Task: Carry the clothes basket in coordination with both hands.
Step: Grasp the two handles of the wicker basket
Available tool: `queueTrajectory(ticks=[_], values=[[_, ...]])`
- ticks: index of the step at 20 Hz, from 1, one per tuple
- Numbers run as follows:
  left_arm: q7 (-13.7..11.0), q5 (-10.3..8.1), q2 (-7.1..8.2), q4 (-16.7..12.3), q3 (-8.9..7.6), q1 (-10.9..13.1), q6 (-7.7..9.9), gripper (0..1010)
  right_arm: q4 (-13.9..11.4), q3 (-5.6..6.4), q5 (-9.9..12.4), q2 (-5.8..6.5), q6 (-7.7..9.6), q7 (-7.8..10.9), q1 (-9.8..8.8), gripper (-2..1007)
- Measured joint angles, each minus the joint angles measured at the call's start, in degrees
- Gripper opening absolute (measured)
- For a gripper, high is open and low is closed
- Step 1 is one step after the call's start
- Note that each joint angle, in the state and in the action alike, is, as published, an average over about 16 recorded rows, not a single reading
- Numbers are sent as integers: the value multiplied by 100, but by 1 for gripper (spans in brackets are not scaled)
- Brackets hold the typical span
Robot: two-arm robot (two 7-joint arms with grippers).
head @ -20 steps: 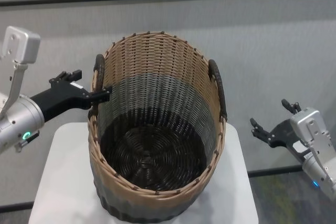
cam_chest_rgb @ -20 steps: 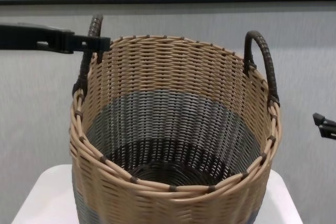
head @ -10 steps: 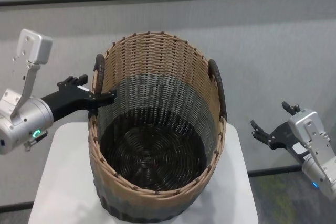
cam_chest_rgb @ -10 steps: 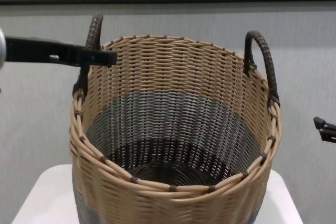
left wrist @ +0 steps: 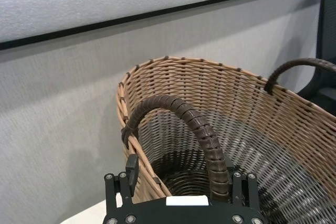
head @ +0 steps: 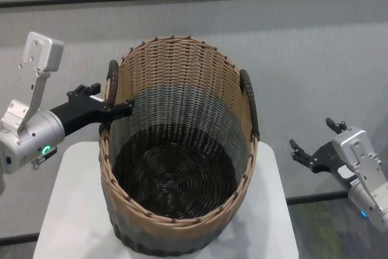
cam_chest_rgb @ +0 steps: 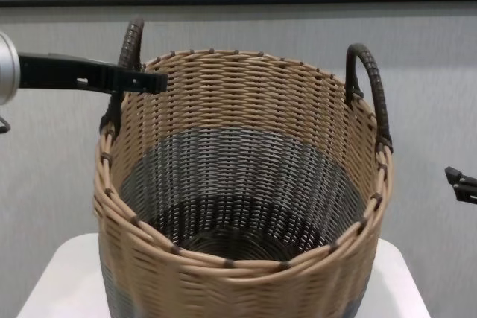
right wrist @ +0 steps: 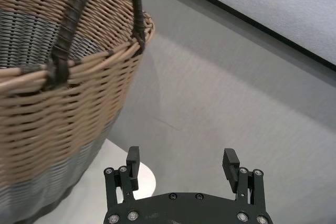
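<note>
Head view: the clothes basket (head: 179, 162) sits mid-frame on a small white table (head: 73, 210), with its two dark loop handles on opposite sides of the rim. The left gripper (head: 118, 108) is already at the left handle (head: 112, 83), fingers astride it at middle left. The right gripper (head: 312, 144) hangs well apart at lower right, spread wide, holding nothing, and the right handle (head: 250, 104) lies toward frame left of it. So the left arm is the nearer one by far; I'd guess the right reach is what the lift waits on.

Left wrist view: the handle arches up mid-frame and comes down between the fingers at bottom centre. They're open, not clamped on it.

Right wrist view: fingers wide apart at the bottom, basket in the upper left, clear gap between.

Chest view: tan top band, grey middle, dark base; handles stand upright; the left gripper crosses the upper left.
</note>
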Motion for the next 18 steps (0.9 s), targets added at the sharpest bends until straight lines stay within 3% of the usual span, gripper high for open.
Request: queueTrajectory(ticks=[6,10,18], values=[[-15,85,-30,33,-23,-21,-55,1000,-1,38,-51,-27,-2,-13,-14,1003],[-20,110,-28,27,-32,-16,-75,1000,-61,91,-101,-37,-18,-125,-41,1003],[-8,100,-20,16,-36,-10,-72,1000,-492,279,-333,-49,-200,-445,-125,1003]])
